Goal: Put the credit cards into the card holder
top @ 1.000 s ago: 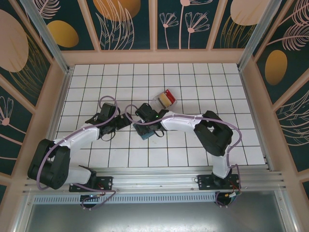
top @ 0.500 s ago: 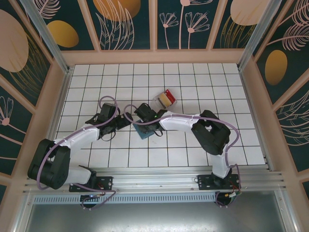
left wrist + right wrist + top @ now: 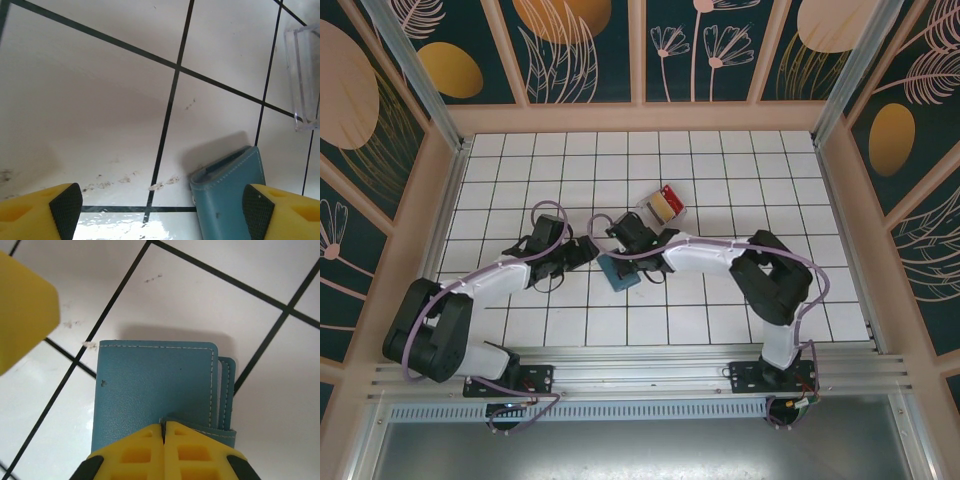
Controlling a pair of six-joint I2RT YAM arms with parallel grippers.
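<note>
Top external camera: the teal card holder (image 3: 618, 272) lies flat on the white tiled table (image 3: 740, 160), near the middle. My left gripper (image 3: 586, 249) is just beside it on the left. My right gripper (image 3: 624, 254) is at its far side, partly over it. A bit farther back sits a clear tray (image 3: 643, 208). In it are the credit cards, a red card (image 3: 669, 194) and a yellow-tan card (image 3: 660, 207). The tray is near the card holder but not touching it.

In my left wrist camera, my two yellow fingers (image 3: 30, 217) with black pads sit far apart, one in each bottom corner. That gripper is wide open and has nothing in it. The card holder is closed and lies on the table by the right finger. I cannot tell if that finger touches it. A corner of the clear tray is at the top right.

In my right wrist camera, my two yellow fingers (image 3: 130, 457) are pressed tight together, with just a thin line between them. They sit at the near edge of the card holder, by its little flap (image 3: 205, 424). I cannot tell if they pinch a bit of it. The card holder has white stitches along its edge. A blurry yellow block (image 3: 22, 310) is at the top left.
</note>
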